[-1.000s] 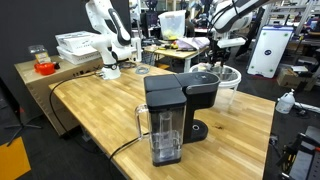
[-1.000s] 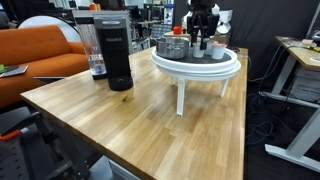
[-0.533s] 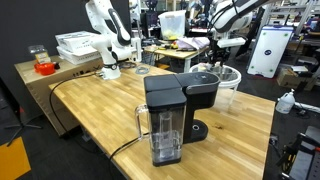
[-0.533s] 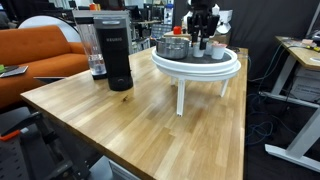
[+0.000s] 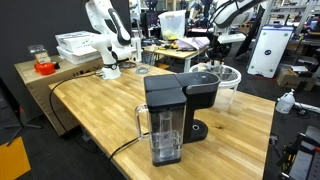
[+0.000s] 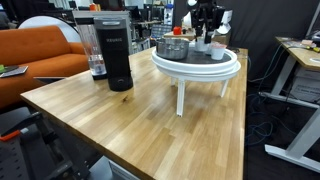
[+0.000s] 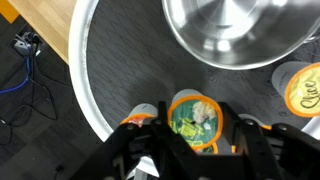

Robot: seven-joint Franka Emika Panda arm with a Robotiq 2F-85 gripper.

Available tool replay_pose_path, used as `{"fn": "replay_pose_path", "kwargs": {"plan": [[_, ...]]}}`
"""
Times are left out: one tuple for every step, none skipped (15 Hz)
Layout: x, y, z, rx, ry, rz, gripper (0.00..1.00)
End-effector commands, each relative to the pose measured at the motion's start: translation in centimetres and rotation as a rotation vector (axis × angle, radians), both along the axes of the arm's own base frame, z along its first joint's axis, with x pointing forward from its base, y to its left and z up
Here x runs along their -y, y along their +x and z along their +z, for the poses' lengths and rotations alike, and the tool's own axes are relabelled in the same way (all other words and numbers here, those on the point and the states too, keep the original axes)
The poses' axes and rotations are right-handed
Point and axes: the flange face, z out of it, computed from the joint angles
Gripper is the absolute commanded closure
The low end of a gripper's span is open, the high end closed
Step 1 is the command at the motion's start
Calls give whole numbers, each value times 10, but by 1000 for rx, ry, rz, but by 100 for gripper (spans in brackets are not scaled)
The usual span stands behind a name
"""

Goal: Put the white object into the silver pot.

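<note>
In the wrist view the silver pot [image 7: 240, 30] is at the top right, standing on a round dark tray with a white rim [image 7: 80, 70]. My gripper [image 7: 195, 132] is shut on the white object, a white cup [image 7: 193, 115] with an orange rim and a green lid, and holds it above the tray just in front of the pot. In both exterior views the gripper [image 6: 207, 28] [image 5: 217, 50] hangs over the raised tray [image 6: 196, 68], beside the pot [image 6: 172, 46].
A second orange-rimmed cup [image 7: 303, 90] stands on the tray right of the pot, and more cups show partly behind my fingers. A black coffee maker with a clear jug [image 6: 117, 55] [image 5: 170, 115] stands on the wooden table [image 6: 150, 120]. Benches and other robot arms lie beyond.
My gripper and the cup it holds have risen a little above the tray. Nothing else has moved.
</note>
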Motion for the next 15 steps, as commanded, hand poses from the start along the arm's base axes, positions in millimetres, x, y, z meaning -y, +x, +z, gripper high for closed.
{"fn": "replay_pose_path", "kwargs": {"plan": [[5,-3,12,7,5,15,73],[6,-3,14,11,4,14,73],[6,-5,17,15,2,12,73],[6,-6,20,21,-2,12,73],[6,-7,25,28,-3,12,73],[6,-9,31,36,-4,13,73],[6,-12,38,46,-4,13,73],[6,-14,45,55,-3,12,73],[6,-17,52,63,-4,13,73],[5,-20,59,71,-2,15,73],[3,-25,64,74,0,20,73],[0,-29,68,75,3,24,73],[-4,-35,71,72,5,39,73],[-8,-40,73,70,9,47,73],[-13,-46,73,63,13,60,73]]}}
